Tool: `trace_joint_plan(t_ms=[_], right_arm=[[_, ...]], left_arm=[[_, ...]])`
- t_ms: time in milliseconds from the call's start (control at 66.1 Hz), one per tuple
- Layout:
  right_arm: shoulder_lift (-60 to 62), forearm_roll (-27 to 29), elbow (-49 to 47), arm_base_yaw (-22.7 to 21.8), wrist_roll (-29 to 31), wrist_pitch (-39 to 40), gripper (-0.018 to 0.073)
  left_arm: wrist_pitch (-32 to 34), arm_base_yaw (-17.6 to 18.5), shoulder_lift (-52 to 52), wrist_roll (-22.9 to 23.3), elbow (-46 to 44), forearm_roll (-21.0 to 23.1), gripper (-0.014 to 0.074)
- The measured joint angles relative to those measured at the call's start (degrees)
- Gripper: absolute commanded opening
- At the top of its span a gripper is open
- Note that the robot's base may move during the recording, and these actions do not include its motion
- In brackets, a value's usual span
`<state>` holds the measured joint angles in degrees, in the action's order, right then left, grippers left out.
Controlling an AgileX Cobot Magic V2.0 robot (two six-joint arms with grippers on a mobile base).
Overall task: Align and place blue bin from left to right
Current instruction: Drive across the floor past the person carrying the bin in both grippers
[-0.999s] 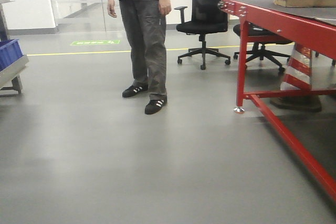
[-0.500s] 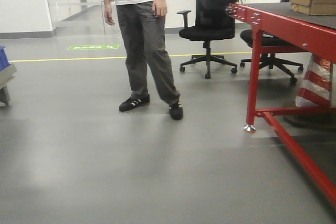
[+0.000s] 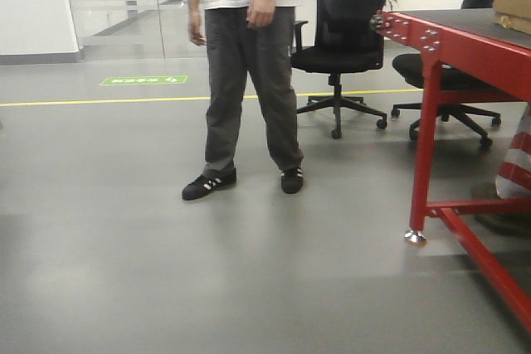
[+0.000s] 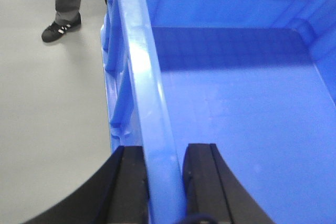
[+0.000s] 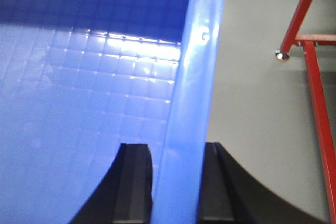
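left tool (image 4: 164,153): you are pinching the left rim of the blue bin (image 4: 241,103) | right tool (image 5: 175,153): you are pinching its right rim | bin: hanging above the floor (image 3: 124,271), left of the red counter (image 3: 465,39)

Floor: smooth grey glossy floor (image 3: 124,271).
Markings: thin yellow painted line (image 3: 99,101) across the far part; green rectangular floor sign (image 3: 143,80) just behind it.
Standing on it: person in grey trousers and black striped shoes (image 3: 249,80); black swivel office chair (image 3: 336,55) on castors.
Desk: red steel-framed desk (image 3: 427,122) with dark top, at right; silver levelling foot (image 3: 415,238) touching the floor.
On desk: brown cardboard box (image 3: 513,12), cut off at the edge.
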<state>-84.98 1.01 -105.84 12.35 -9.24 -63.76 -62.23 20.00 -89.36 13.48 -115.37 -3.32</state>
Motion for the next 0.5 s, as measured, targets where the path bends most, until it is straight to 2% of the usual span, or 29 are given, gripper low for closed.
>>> trace_joint_plan(t_ms=[500], right_arm=[[0.0,0.1,0.0,0.0,0.0,0.6,-0.0068]], left_arm=[[0.1,0.0,0.0,0.0,0.0,-0.8,-0.0111]])
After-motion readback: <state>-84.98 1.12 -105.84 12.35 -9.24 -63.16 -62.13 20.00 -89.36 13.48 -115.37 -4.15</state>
